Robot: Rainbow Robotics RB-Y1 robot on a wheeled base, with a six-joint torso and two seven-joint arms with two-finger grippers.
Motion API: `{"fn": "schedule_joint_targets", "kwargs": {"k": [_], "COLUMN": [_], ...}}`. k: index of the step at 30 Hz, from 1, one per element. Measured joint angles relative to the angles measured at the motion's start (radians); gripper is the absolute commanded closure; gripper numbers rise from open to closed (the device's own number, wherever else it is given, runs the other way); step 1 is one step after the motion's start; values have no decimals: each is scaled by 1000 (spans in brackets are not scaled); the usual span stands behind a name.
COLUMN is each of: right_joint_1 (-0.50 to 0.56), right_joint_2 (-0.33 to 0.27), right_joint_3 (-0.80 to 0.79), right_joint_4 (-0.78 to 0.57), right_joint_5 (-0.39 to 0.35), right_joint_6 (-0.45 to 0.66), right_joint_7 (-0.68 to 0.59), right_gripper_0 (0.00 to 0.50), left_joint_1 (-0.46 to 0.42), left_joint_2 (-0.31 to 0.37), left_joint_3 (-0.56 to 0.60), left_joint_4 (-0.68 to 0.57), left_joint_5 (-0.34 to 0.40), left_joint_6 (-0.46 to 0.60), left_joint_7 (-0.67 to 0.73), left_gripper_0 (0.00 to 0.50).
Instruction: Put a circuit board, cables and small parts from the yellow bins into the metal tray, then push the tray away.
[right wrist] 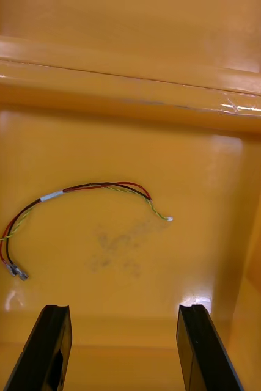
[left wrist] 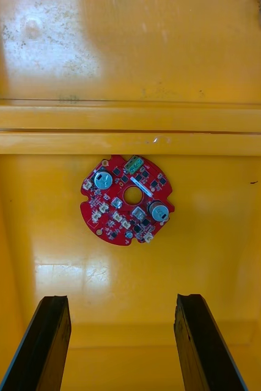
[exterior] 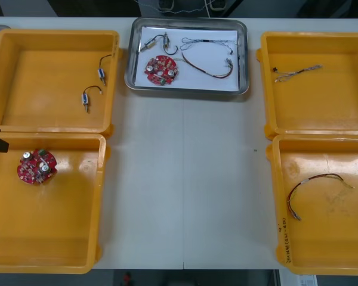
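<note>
Left gripper (left wrist: 123, 299) hangs over the near-left yellow bin (left wrist: 228, 256), fingers (left wrist: 47, 336) spread open, red circuit board (left wrist: 128, 200) lying beyond them. Right gripper (right wrist: 125, 308) is open too, above a red-and-yellow cable (right wrist: 52, 196). Metal tray (exterior: 188, 90) (already holding another board (exterior: 161, 70) and cables (exterior: 209, 72)) sits far-centre on the table (exterior: 185, 179).

Front camera looks steeply down at the table (exterior: 185, 179); wrist cameras view its near bins (left wrist: 209, 263) closely.
</note>
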State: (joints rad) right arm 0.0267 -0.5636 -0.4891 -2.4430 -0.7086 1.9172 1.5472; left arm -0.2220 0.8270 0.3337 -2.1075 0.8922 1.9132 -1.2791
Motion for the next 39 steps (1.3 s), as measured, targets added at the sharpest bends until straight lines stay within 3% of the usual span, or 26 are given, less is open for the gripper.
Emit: {"fn": "schedule_joint_targets", "kwargs": {"k": [39], "right_joint_1": [11], "right_joint_2": [0], "right_joint_3": [-33], "right_joint_4": [-17], "right_joint_5": [-15], "right_joint_6": [0], "right_joint_7": [-2], "right_gripper_0": [0], "left_joint_1": [0], "left_joint_2": [0], "left_joint_3": [0], "left_joint_4": [0], "left_joint_5": [0], "left_joint_6": [0], "left_joint_7": [0], "left_gripper_0": [0]}}
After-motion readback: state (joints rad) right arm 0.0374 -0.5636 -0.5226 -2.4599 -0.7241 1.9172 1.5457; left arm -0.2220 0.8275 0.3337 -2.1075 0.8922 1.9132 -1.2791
